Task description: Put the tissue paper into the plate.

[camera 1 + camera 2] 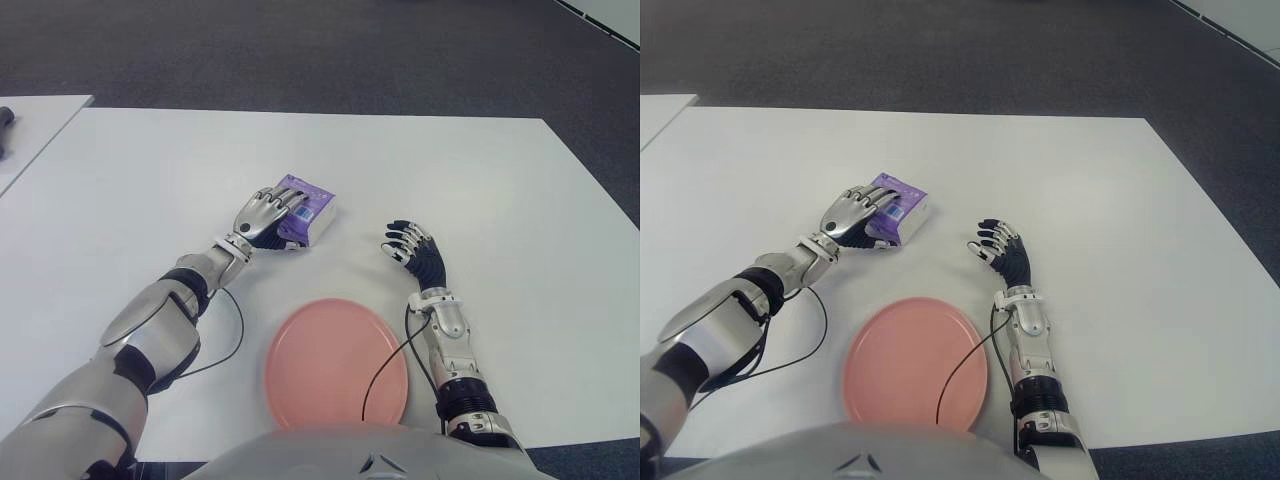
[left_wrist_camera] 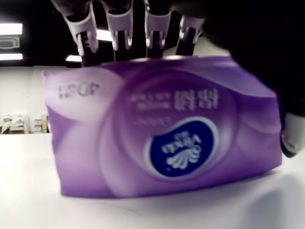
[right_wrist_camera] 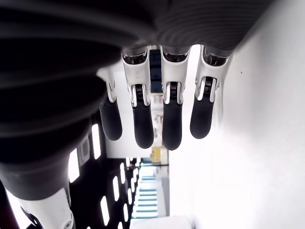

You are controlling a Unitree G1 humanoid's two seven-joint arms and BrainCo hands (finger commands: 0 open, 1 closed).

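the tissue paper — a purple soft pack with a blue oval logo — sits on the white surface at about 12 o'clock from the pink plate, apart from it with bare surface between the two. the pack is still outside the plate.

the left hand is at the pack's 8 o'clock side, its fingers draped over the top of the pack. the left wrist view shows four fingers curled down over the pack's far upper edge, with the thumb at one end of it, so the fingers are closed around the tissue paper while its bottom edge still meets the surface.

the right hand shows at about 1 o'clock from the plate and at 4 o'clock from the pack, well clear of both. its fingers hang loosely side by side, a little bent, holding nothing — whether the hand touches the surface cannot be told.

a thin black cable runs from the right forearm across the plate's right part, and another cable loops on the surface beside the left forearm. a second white surface shows at 10 o'clock, at the edge of the eye views.
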